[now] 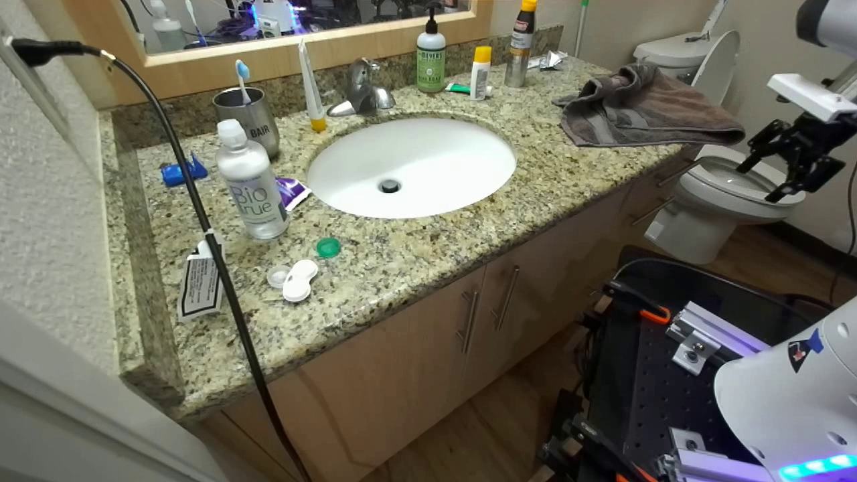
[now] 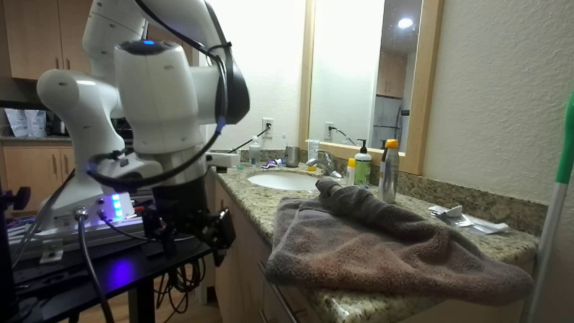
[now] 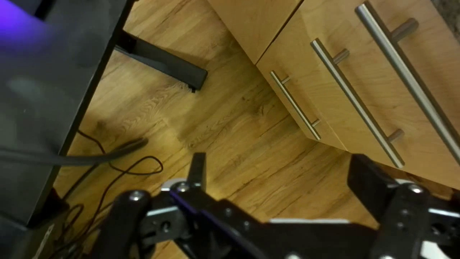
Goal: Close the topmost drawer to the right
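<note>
The topmost drawer [image 3: 444,68] is at the upper right of the wrist view, just below the counter edge. Its long bar handle [image 3: 409,79] is the highest of three visible handles. The handle also shows in both exterior views [image 1: 677,173] [image 2: 280,294], below the towel. I cannot tell whether this drawer stands ajar. My gripper [image 3: 278,158] is open and empty, with its fingers wide apart over the floor. It points downward in front of the cabinet, apart from the drawers, in both exterior views [image 1: 756,183] [image 2: 195,258].
A grey-brown towel [image 2: 381,255] lies over the counter corner above the drawers. Lower drawer handles [image 3: 357,102] [image 3: 295,105] stick out from the cabinet. The black robot cart [image 3: 54,90] stands opposite, with cables [image 3: 118,172] beside it. A toilet [image 1: 730,187] is beyond the cabinet's end.
</note>
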Controlling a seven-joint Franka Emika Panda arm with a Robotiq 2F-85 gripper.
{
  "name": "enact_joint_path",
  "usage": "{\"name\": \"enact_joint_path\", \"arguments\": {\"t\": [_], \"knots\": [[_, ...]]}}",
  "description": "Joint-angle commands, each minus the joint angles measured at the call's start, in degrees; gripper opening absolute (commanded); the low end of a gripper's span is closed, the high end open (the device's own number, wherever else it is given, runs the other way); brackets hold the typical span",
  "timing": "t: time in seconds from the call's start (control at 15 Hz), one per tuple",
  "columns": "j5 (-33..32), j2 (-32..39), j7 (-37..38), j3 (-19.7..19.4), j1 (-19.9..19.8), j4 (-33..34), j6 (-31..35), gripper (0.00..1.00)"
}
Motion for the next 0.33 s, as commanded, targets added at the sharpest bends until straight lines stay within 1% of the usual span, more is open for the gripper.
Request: {"name": "enact_joint_path", "arguments": {"t": [0.0, 0.07, 0.13, 0.27], "knots": [[-6.62, -13.29, -8.71, -5.44, -2.33, -3.61, -4.18, 1.00], [-4.01, -5.63, -4.49, -3.38, -1.03, -0.98, -1.72, 1.00], [-5.09, -8.44, -6.25, -4.85, -1.54, -1.27, -2.98, 1.00], [-5.95, -12.12, -7.71, -5.99, -2.26, -2.01, -4.19, 1.00]]}}
